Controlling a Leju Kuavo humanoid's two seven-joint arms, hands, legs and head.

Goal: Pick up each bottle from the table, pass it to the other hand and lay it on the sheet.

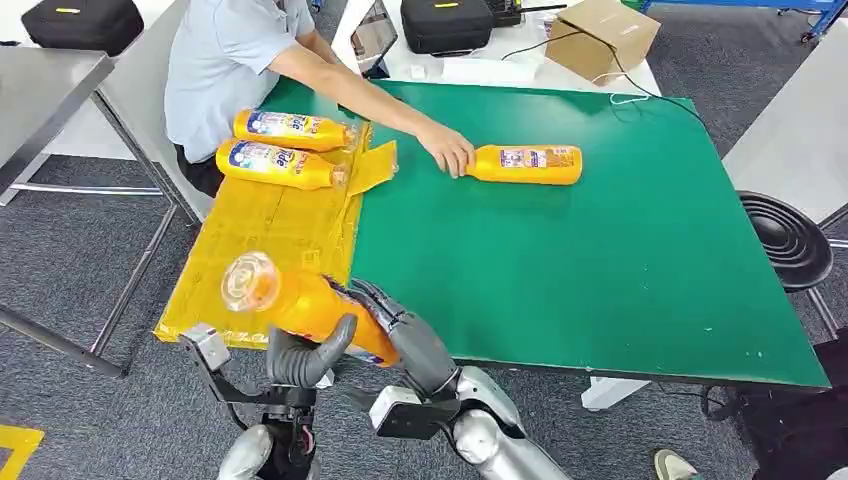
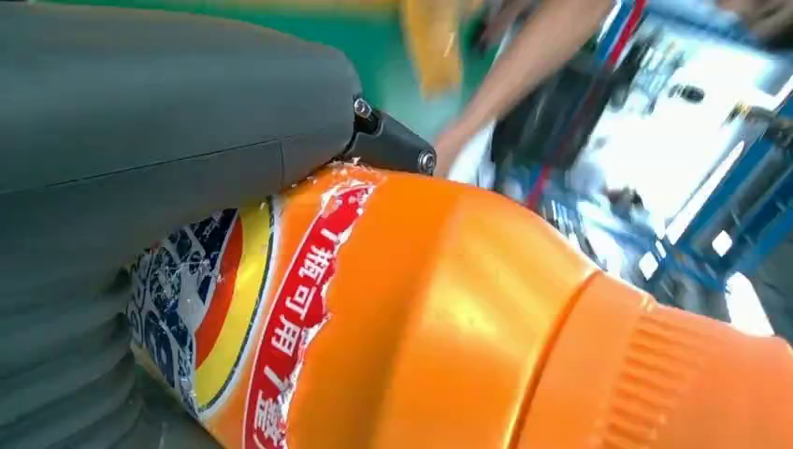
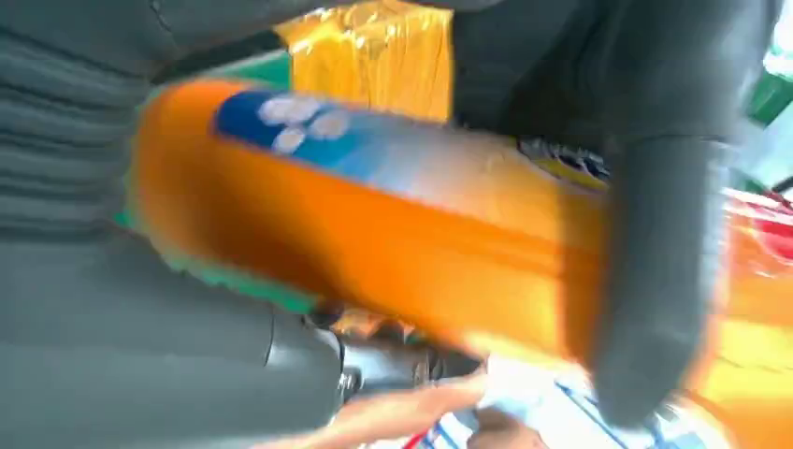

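Orange bottle up off the bench, tilted, clear cap end toward the yellow sheet, held just past the sheet's near edge at the bench's front. Both robot hands on it: left robot hand wrapped under and round the body, thick grey thumb up across the orange side; right robot hand with dark fingers laid over the label end, on the side away from the sheet. Left wrist view: bottle close up, red-and-blue label, ribbed orange neck, grey thumb pressed on the label. Right wrist view: blurred, bottle crossed by a dark finger, grey palm cover beneath.

Two more bottles lying on the sheet's far end, side by side, apart: bottle nearer the far edge, and second bottle just on the near side of it. Loose flap of sheet bent up beside their cap ends.

Fourth bottle lying on the green bench top, well off the sheet. Person's hand on its cap end, arm reaching over from the sheet's far side. Cardboard box and black case beyond the bench's far edge. Black stool at the bench side opposite the sheet.
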